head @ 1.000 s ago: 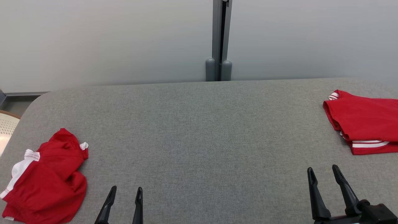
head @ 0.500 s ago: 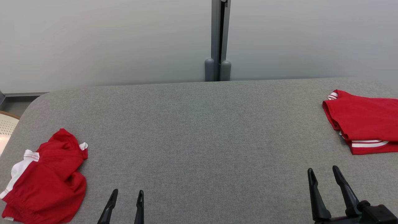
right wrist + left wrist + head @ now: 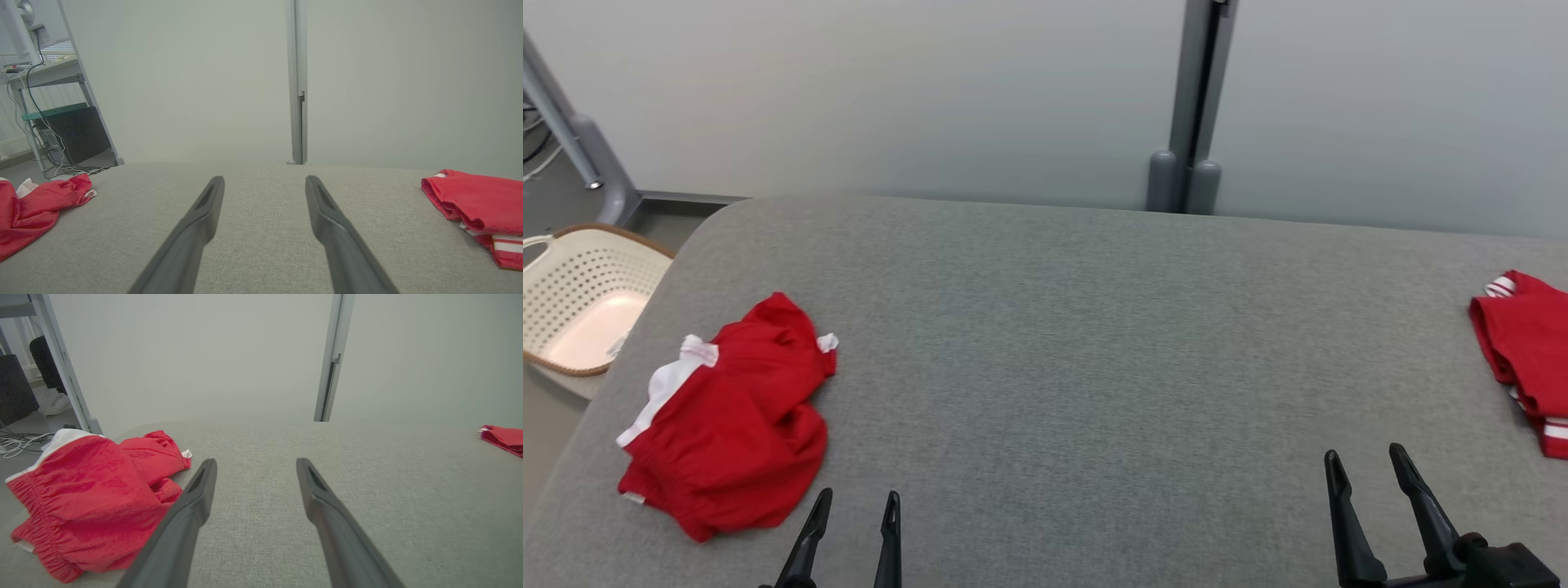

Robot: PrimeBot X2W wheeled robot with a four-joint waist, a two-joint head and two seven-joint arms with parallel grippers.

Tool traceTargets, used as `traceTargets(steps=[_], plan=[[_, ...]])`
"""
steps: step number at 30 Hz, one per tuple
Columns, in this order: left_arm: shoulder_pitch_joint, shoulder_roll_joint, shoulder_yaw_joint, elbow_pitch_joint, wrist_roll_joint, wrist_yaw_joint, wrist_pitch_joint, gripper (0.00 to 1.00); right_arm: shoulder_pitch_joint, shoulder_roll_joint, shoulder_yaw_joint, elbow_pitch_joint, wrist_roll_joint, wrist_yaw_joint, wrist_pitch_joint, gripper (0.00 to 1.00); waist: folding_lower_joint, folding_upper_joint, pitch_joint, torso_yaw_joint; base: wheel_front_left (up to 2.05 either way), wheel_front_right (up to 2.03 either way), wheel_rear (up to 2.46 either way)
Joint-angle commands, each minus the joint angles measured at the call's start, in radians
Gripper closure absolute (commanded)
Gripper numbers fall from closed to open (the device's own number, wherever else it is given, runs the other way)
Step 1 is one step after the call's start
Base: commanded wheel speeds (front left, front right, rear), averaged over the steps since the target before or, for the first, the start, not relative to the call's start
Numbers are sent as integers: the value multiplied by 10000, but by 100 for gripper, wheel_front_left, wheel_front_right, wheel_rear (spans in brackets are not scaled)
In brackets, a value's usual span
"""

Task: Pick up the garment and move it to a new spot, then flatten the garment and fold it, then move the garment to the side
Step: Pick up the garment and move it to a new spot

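Item: crumpled garment (image 3: 727, 416), on the table's (image 3: 1094, 343) left side just beside my left gripper (image 3: 858, 495), jaws wide and empty, so I judge it the arm to take it; right gripper (image 3: 1365, 452) likewise wide, empty, idle near the folded garment (image 3: 1523, 359) set aside far right.

Head looks down on the table (image 3: 1094, 367) — both low wrist views share the garment (image 3: 81, 506).

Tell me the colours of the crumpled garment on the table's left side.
Red with white trim, clearest on the crumpled garment in the head view.
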Motion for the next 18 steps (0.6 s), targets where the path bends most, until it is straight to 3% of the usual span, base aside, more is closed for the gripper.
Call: traceTargets(steps=[1, 9, 18], plan=[[-52, 33, 24, -52, -63, 53, -15, 0, 18, 2, -21, -21, 41, -19, -7, 0, 0, -1, 33, 633, 0, 0, 0], [81, 32, 80, -179, -169, 117, -15, 0, 102, 69, 35, 16, -28, -17, -7, 0, 0, -1, 85, 2167, 0, 0, 0], [205, 30, 208, -308, -216, 216, -15, 0, 133, 82, 142, 79, -9, -17, -7, 0, 0, -1, 69, 3182, 0, 0, 0]])
